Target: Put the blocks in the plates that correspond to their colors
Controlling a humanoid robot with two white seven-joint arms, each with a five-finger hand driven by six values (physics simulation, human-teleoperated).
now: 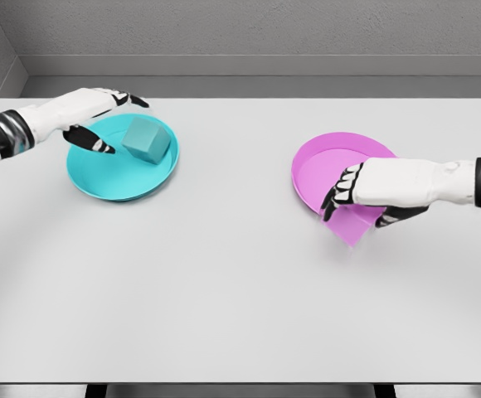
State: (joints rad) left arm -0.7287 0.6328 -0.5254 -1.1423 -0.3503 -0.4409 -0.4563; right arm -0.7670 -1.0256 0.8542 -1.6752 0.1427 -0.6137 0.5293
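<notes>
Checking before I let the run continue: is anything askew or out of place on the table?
The teal cube sits tilted in the teal plate, leaning toward its back rim. The pink block, gripped by the right robot hand, hangs off the pink plate's front edge at an angle, not yet seated inside.

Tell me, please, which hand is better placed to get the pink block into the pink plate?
The right hand: it is shut on the pink block at the pink plate's near rim. The left hand is open by the teal plate, which holds the teal block.
</notes>
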